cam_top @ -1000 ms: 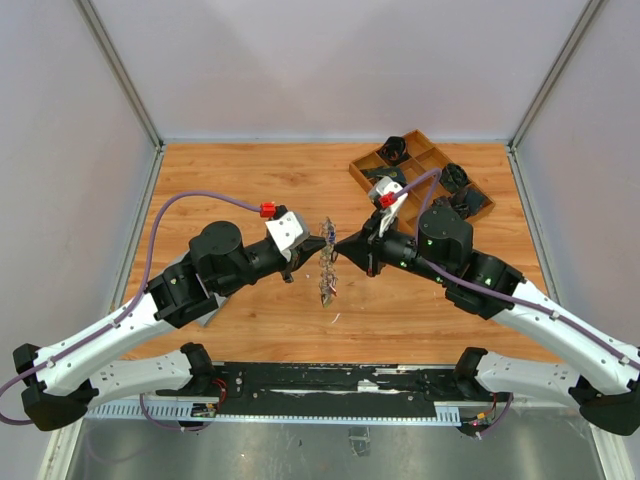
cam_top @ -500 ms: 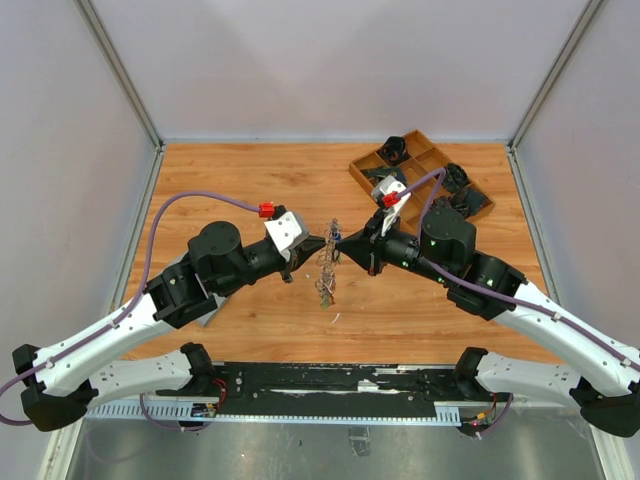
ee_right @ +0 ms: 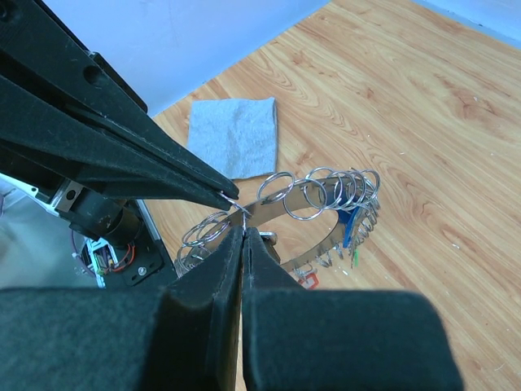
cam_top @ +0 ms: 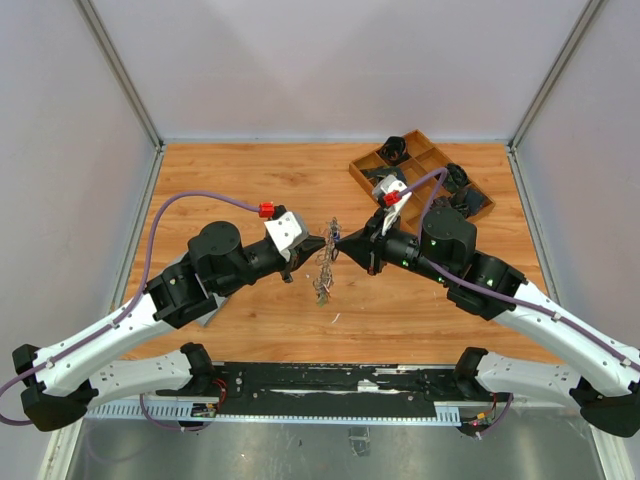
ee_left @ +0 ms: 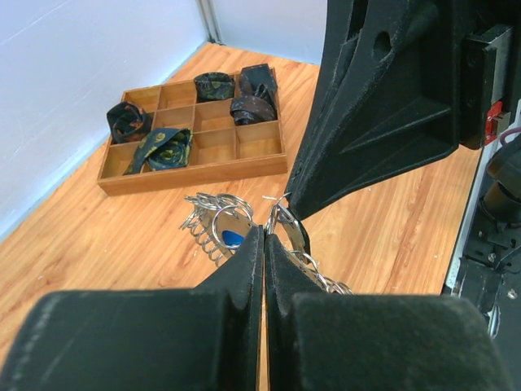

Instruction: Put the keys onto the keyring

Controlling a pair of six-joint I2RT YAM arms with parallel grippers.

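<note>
The keyring (cam_top: 325,268) hangs above mid-counter (cam_top: 240,180), crowded with small metal rings (ee_right: 350,228). The left tool (cam_top: 321,241) at its 10 o'clock and the right tool (cam_top: 339,240) at 2 o'clock are both pinched together on it.

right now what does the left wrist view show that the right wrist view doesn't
Only the left wrist view: the wooden compartment tray with dark rolled items in it. Only the right wrist view: a folded grey cloth on the table. Both: the keyring with a blue tag, and the shut left gripper and right gripper meeting tip to tip at it; which one grips it is unclear.
</note>
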